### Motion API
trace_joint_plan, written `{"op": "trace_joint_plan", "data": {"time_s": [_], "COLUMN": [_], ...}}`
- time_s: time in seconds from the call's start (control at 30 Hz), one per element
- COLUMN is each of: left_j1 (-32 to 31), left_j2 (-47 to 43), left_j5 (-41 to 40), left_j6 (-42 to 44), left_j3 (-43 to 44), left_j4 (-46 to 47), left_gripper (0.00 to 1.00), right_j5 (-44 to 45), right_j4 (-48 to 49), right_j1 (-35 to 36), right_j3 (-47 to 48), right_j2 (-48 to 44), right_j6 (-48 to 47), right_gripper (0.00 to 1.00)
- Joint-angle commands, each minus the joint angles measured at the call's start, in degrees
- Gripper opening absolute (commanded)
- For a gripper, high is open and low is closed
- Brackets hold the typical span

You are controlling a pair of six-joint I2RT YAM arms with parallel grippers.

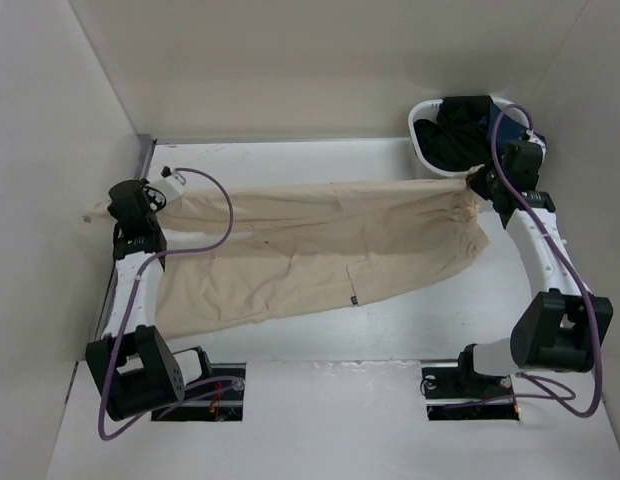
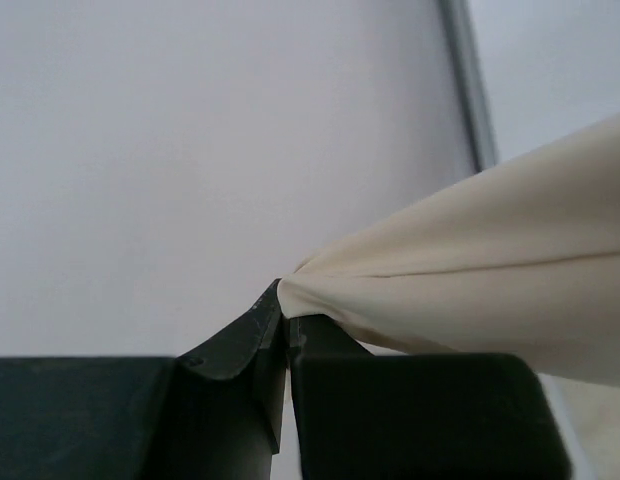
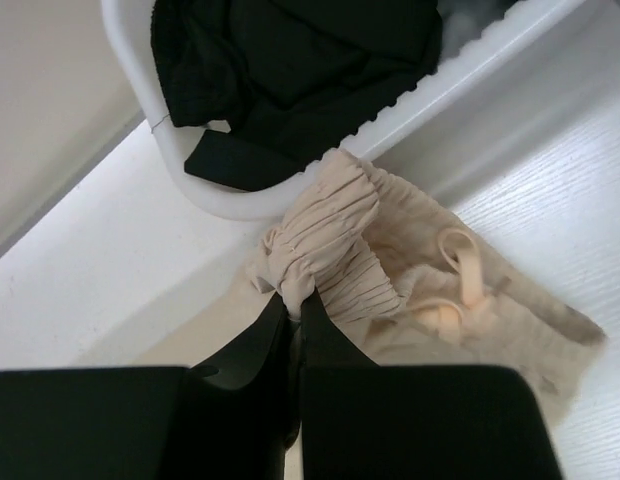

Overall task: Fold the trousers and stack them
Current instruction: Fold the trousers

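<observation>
The beige trousers (image 1: 310, 250) lie stretched left to right across the white table, a small dark tag (image 1: 354, 298) on the near leg. At the far left my left gripper (image 1: 130, 210) is shut on a leg end, which fans out from its tips as taut cream cloth (image 2: 470, 290). At the right my right gripper (image 1: 482, 190) is shut on the gathered waistband (image 3: 330, 250), beside the loose drawstring (image 3: 460, 270). The waist end is lifted high off the table.
A white basket (image 1: 422, 140) holding black and navy garments (image 1: 465, 130) stands at the back right corner, right behind the right gripper; its rim (image 3: 290, 195) touches the waistband in the wrist view. Walls close the left, back and right sides.
</observation>
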Motion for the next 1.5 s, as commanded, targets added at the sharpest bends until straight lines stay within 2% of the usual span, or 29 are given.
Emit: {"op": "trace_joint_plan", "data": {"time_s": [0.0,0.1,0.2,0.27,0.33,0.37,0.4,0.43,0.47,0.5,0.57,0.63,0.7,0.77,0.9,1.0,1.07,1.13,1.27,1.4,1.47], "left_j1": [1.28,1.02,1.02,0.67,-0.12,-0.56,-0.91,-1.18,-1.53,-1.70,-1.62,-1.18,-0.65,-0.39,1.19,6.18,10.14,11.65,7.18,6.81,8.31], "left_j2": [-5.69,-14.37,-29.65,-40.11,-48.13,-50.86,-52.80,-54.04,-54.66,-54.84,-54.41,-52.04,-48.80,-45.02,-34.75,-24.73,-19.88,-17.06,-16.78,-17.75,-17.31], "left_j5": [-2.52,-2.52,-2.52,-1.91,-0.51,0.55,1.60,2.48,3.10,3.45,3.81,3.29,3.11,3.45,8.10,12.58,16.01,17.78,18.84,17.87,21.63], "left_j6": [3.83,8.65,13.84,16.13,18.06,18.59,18.77,18.78,18.78,18.60,18.25,17.55,17.11,16.84,13.08,10.61,10.51,10.78,10.25,8.32,7.44], "left_j3": [-0.29,-9.67,-17.34,-18.15,-16.40,-15.26,-14.64,-14.46,-14.46,-14.54,-14.20,-13.93,-13.06,-10.60,-0.60,8.98,14.17,18.13,20.78,21.66,22.98], "left_j4": [5.39,1.19,-11.44,-27.49,-47.86,-57.80,-65.81,-72.77,-78.41,-81.94,-85.48,-85.93,-86.81,-86.47,-77.52,-75.47,-77.74,-84.57,-102.59,-102.64,-97.65], "left_gripper": [0.02,0.02,0.02,0.03,0.03,0.04,0.06,0.09,0.13,0.19,0.36,0.54,0.60,0.61,0.64,0.64,0.64,0.64,0.63,0.59,0.59], "right_j5": [3.84,3.48,6.99,9.28,9.55,8.94,8.24,7.54,7.10,6.40,4.46,2.71,1.21,0.59,1.29,1.55,2.52,3.31,3.31,3.84,3.93], "right_j4": [7.67,9.53,7.08,5.58,4.88,4.44,4.00,3.56,3.47,3.38,3.99,5.04,6.01,6.89,8.65,9.27,9.53,9.62,9.62,9.62,9.62], "right_j1": [-1.28,-1.28,-1.72,-3.73,-5.84,-6.46,-7.25,-7.78,-8.40,-8.92,-10.07,-10.60,-10.60,-10.34,-10.34,-10.07,-9.90,-9.90,-10.16,-9.90,-9.55], "right_j3": [-4.24,-10.74,-17.24,-21.38,-24.90,-26.13,-26.93,-27.54,-28.33,-29.04,-30.62,-31.76,-32.12,-32.21,-30.98,-29.14,-28.26,-27.73,-27.11,-26.85,-26.41], "right_j2": [-4.49,-8.01,-13.01,-16.36,-17.77,-17.69,-16.99,-16.12,-15.24,-14.53,-14.00,-13.39,-12.25,-10.84,-5.84,-1.27,1.19,2.78,4.46,5.07,5.86], "right_j6": [-5.58,-3.74,1.52,5.48,8.29,9.26,9.97,10.59,11.29,12.34,14.19,15.86,16.48,17.01,16.66,16.31,16.04,15.87,15.34,15.07,15.07], "right_gripper": [0.00,0.00,0.00,0.00,0.03,0.08,0.14,0.26,0.42,0.53,0.83,1.00,1.00,1.00,1.00,1.00,1.00,1.00,1.00,1.00,1.00]}}
